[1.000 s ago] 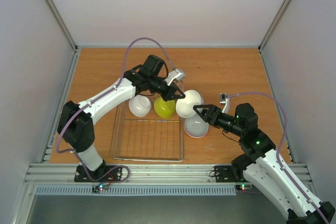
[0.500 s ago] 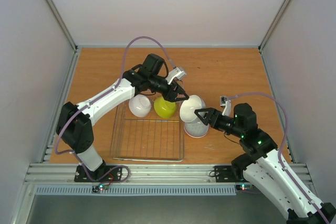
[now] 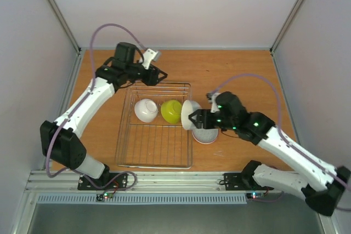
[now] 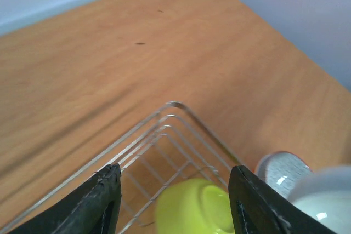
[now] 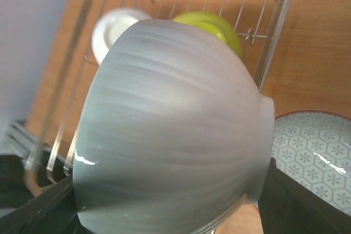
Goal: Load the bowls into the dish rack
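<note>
Swung back to the upper left since half a second ago: left gripper (image 3: 159, 75), now well apart from every bowl; carried leftward meanwhile: right gripper (image 3: 198, 118), up against the dish rack (image 3: 126, 135). From above, clamps a white bowl (image 3: 189, 114) on edge at the rack's right rim, with the yellow-green bowl (image 3: 171, 111) just to its left and a second white bowl (image 3: 146, 110) beyond, both inside already; leaves a patterned grey bowl (image 3: 206, 135) on the table (image 3: 241, 75) just below the held one. Nearer by far: right arm (image 3: 285, 146), stretched from lower right toward frame centre. Through the left wrist, looks past parted, empty fingers (image 4: 104, 201) at the rack's far corner. Through the right wrist, shows mostly the held bowl's outer wall, rack wires at upper right; probably calls for a short carry leftward over the rim onto the grid floor.
</note>
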`<action>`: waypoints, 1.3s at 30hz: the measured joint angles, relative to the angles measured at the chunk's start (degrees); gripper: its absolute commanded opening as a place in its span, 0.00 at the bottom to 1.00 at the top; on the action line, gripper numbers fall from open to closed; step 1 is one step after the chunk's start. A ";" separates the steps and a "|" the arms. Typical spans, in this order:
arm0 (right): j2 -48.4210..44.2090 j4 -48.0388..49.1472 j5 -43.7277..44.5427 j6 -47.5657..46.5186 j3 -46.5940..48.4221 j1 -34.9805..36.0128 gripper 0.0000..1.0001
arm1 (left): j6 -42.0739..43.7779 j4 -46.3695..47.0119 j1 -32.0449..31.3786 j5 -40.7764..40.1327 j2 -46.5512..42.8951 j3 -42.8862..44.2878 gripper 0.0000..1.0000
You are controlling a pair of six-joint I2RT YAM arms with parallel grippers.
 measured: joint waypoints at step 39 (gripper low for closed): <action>57.09 -45.68 55.17 9.75 38.93 45.29 0.05 | 2.93 -0.44 10.23 0.11 -10.97 -9.79 0.57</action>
